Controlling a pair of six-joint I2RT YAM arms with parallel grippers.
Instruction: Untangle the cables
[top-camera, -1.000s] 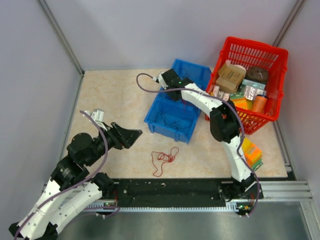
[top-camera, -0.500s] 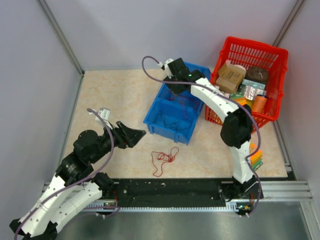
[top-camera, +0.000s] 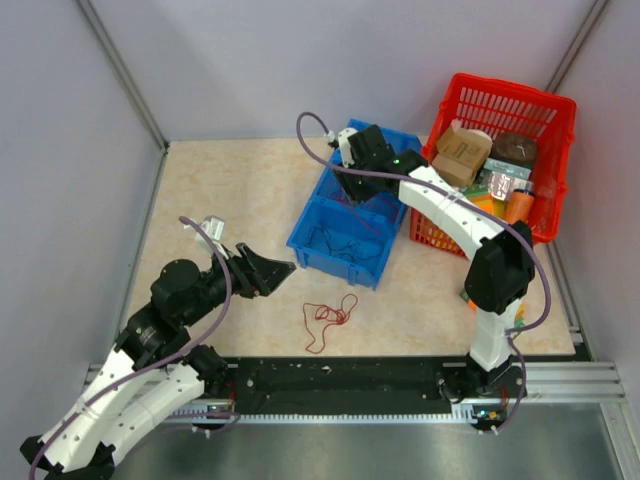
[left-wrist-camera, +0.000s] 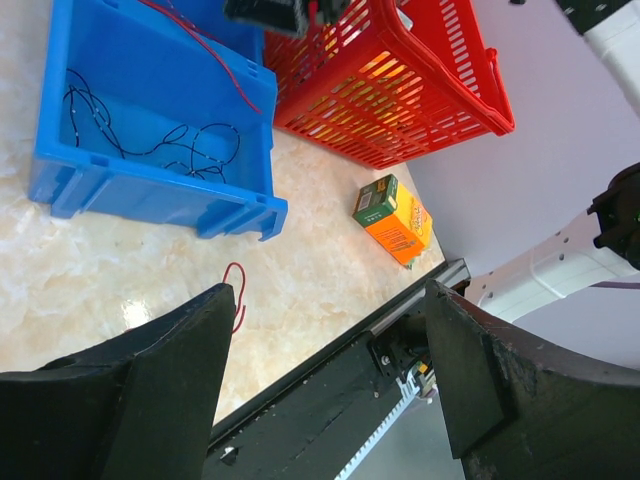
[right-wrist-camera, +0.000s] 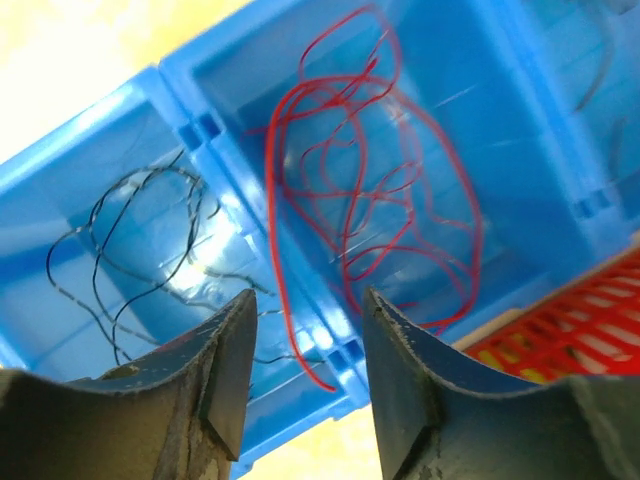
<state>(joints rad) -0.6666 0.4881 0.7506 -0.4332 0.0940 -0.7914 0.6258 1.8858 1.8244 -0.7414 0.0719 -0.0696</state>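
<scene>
The right gripper (right-wrist-camera: 306, 300) hangs over the three blue bins in the middle of the table (top-camera: 230, 190), its fingers set a moderate way apart with nothing pinched between them. Below it, the middle bin (top-camera: 398, 140) holds a tangled red cable (right-wrist-camera: 370, 200) lying in loose overlapping loops. One strand of it runs down across the wall between the bins, and its end lies over the near bin (top-camera: 330, 258). That strand shows through the gap between the fingers, but they are not closed on it. In the near bin lie the black cables (top-camera: 340, 240), thin and curled over one another on the floor of the bin. A loose red cable (top-camera: 325, 313) lies on the bare table in front of the near bin, bunched into a small knot with a longer loop trailing toward the front edge. The left gripper (left-wrist-camera: 330, 300) hovers to the left of this cable, near the front left corner of the near bin, with its jaws spread wide and empty, touching neither cable nor bin. A red basket (top-camera: 505, 100) full of packaged goods stands just right of the bins, and an orange and green box (left-wrist-camera: 395, 215) lies on the table in front of it.
</scene>
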